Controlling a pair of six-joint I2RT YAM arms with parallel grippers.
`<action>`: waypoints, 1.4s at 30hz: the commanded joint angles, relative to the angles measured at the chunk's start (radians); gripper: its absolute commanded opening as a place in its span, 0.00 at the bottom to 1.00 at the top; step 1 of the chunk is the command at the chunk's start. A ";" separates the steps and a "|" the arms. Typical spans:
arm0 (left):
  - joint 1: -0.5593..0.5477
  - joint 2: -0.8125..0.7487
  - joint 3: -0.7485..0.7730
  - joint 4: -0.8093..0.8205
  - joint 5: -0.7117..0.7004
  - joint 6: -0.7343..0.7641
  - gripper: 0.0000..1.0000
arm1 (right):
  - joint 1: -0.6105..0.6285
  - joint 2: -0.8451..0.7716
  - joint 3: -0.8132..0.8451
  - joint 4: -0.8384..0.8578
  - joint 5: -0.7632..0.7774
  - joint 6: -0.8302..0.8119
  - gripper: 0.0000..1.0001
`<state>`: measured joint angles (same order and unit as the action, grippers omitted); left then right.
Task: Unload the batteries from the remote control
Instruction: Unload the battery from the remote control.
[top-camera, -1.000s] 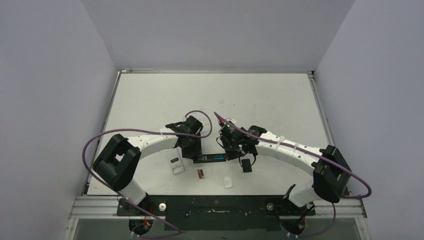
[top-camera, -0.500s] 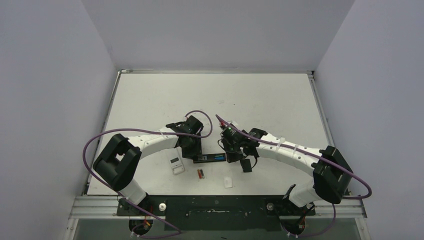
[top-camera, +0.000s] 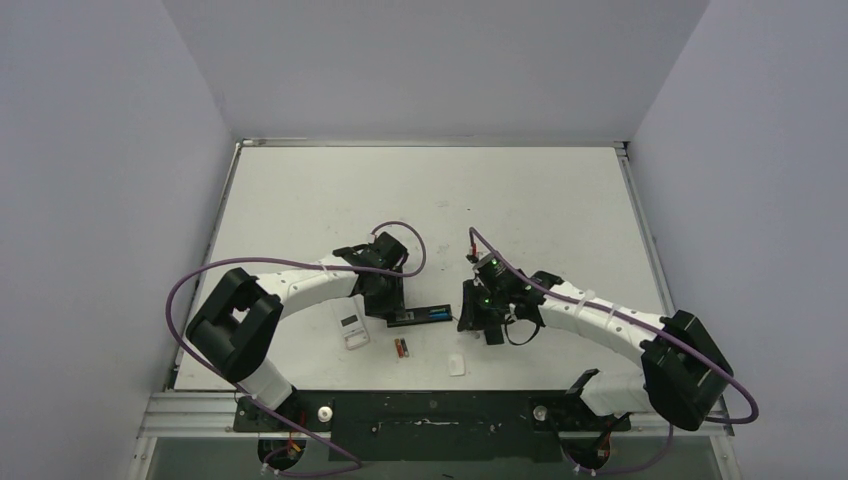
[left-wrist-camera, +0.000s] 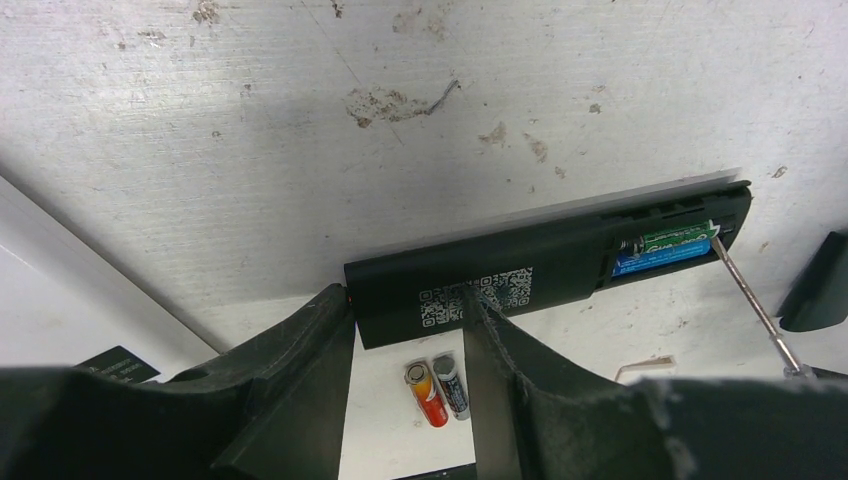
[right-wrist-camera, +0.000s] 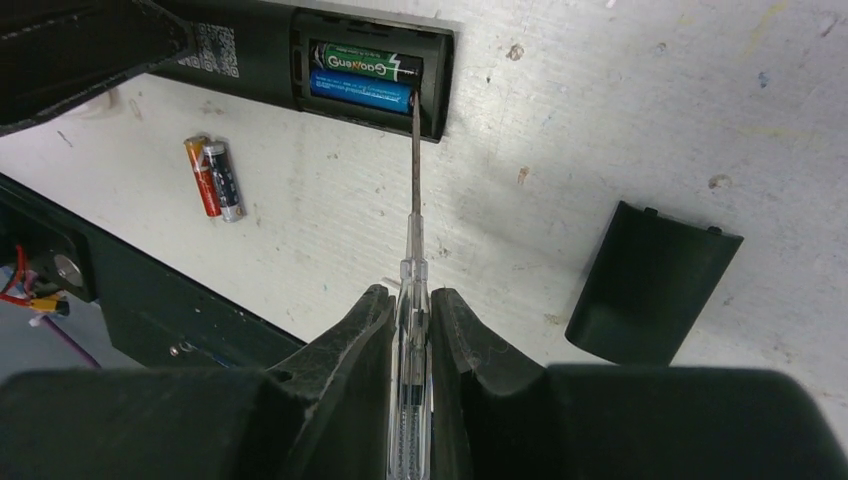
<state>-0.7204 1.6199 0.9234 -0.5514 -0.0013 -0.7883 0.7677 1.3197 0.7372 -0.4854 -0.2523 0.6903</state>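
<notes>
Right gripper (right-wrist-camera: 412, 310), jaws clamped on the clear handle of a screwdriver (right-wrist-camera: 414, 170); shaft straight ahead, tip at the end of the open bay of the remote (left-wrist-camera: 470, 280). In the bay, long axes across the shaft: one green battery (right-wrist-camera: 365, 64), one blue battery (right-wrist-camera: 360, 92). Right arm nearer. Left gripper (left-wrist-camera: 405, 315) part open at the remote's far end. On the table: two loose batteries (right-wrist-camera: 203, 180), one black cover (right-wrist-camera: 650, 285).
</notes>
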 joint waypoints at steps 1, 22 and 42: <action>-0.040 0.090 -0.040 0.066 -0.038 0.011 0.39 | -0.056 -0.038 -0.051 0.202 0.043 0.013 0.05; -0.060 0.115 -0.031 0.059 -0.054 0.012 0.38 | -0.251 -0.176 -0.332 0.564 -0.210 0.173 0.05; -0.071 0.133 -0.024 0.054 -0.066 0.011 0.38 | -0.401 -0.191 -0.488 0.753 -0.345 0.328 0.05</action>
<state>-0.7540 1.6417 0.9489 -0.5888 -0.0151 -0.7742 0.4011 1.1351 0.2562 0.1955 -0.6292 1.0161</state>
